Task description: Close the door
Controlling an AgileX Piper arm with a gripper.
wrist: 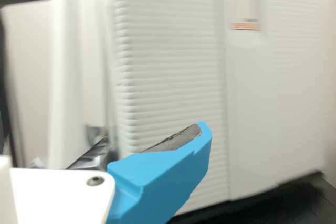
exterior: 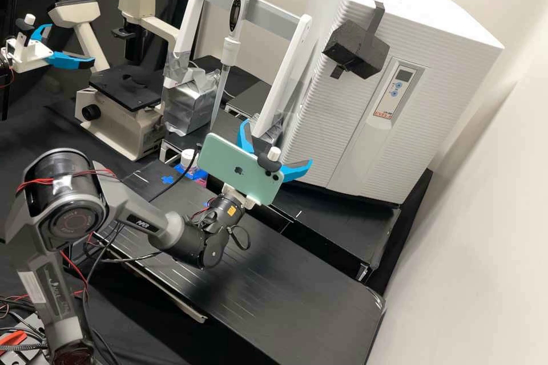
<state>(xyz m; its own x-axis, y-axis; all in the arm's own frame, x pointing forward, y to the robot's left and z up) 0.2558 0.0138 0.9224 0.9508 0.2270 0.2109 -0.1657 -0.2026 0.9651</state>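
Door (exterior: 334,120) forms part of the white cabinet's (exterior: 422,5) ribbed front; claw (exterior: 278,142) gapes wide before it. Panel, probably stiff and fairly heavy, needs pushing near the dark block (exterior: 357,48), not pinching.

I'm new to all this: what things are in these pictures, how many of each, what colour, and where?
Cabinet: one, white, beyond the bench
Block: one, dark grey, on the cabinet's front
Control panel: one, pale, on the cabinet's front
Frame: one, white and grey, beside the cabinet
Pipette: one, white, at the frame's crossbar
Microscope: one, cream and black, beyond the bench
Bench: one, black, beneath the arm
Phone: one, mint green, on the arm
Arms: main one, dark grey, over the bench
Hands: main one, white and blue, open, before the cabinet; another, white and blue, left edge
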